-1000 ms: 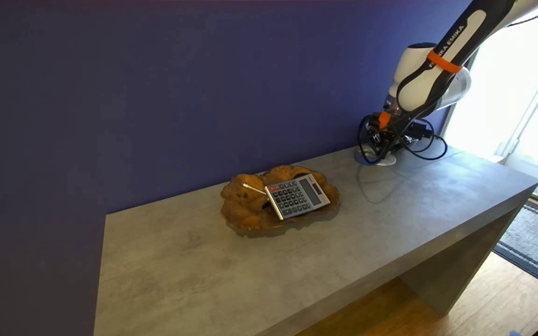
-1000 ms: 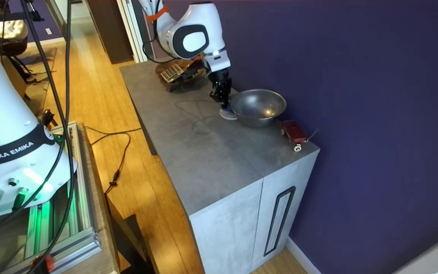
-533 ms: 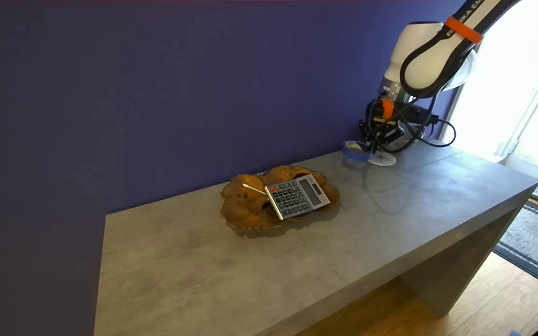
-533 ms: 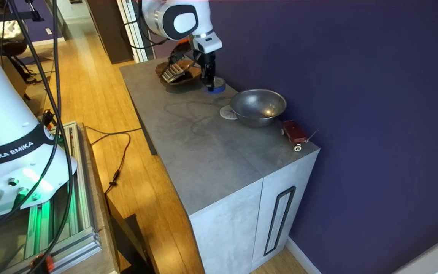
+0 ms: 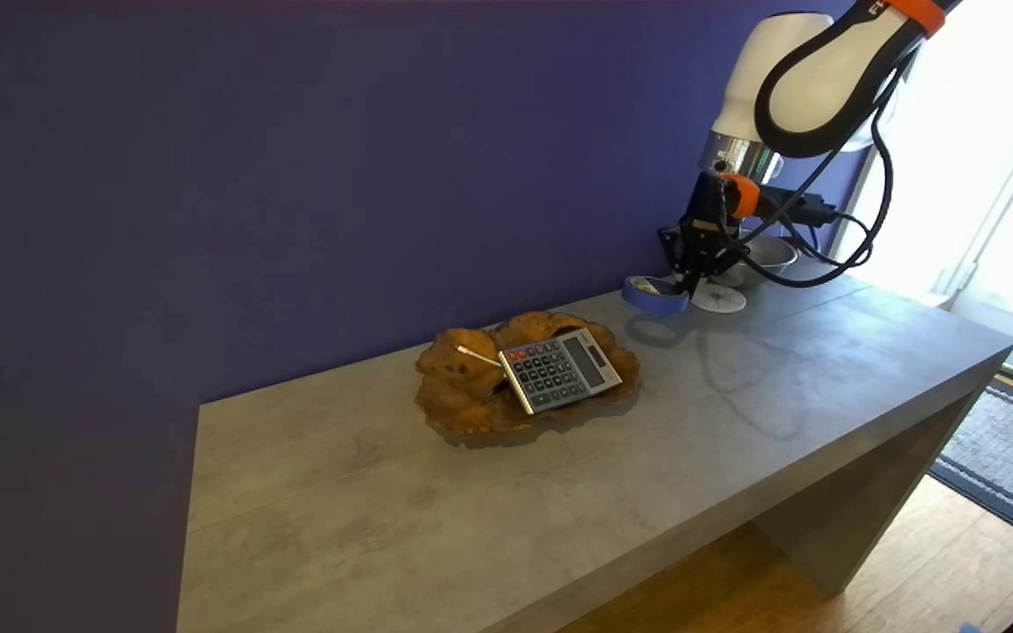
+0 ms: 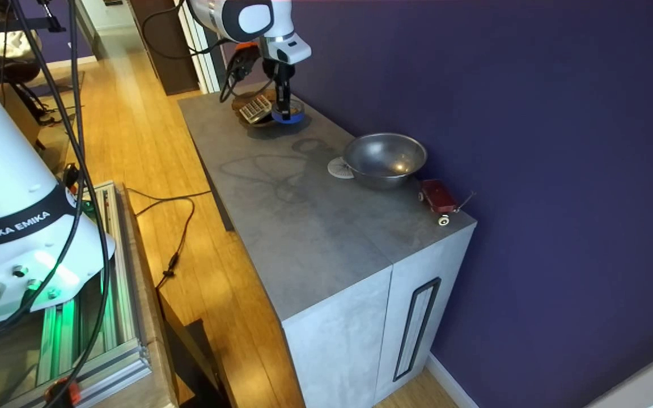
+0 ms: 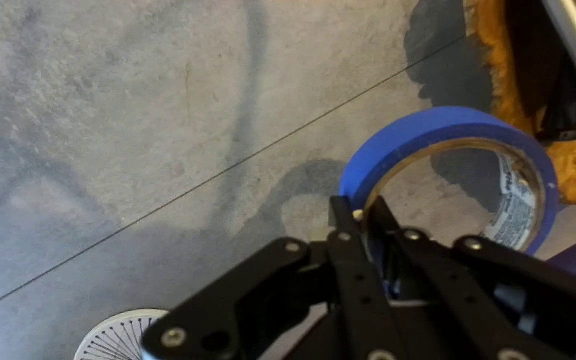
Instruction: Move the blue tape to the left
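Blue tape (image 5: pixel 654 304), aloft — roughly level, hole upward

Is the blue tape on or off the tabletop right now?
Off. The fingers pinch one side of the blue tape, and in an exterior view its shadow lies apart from it on the tabletop.

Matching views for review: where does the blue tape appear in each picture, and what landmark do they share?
In an exterior view: blue tape, right of centre, near mid-height.
In an exterior view: blue tape, slightly left of centre, upper third.
Wrist view: blue tape, right of centre.
Shared landmark: the calculator.
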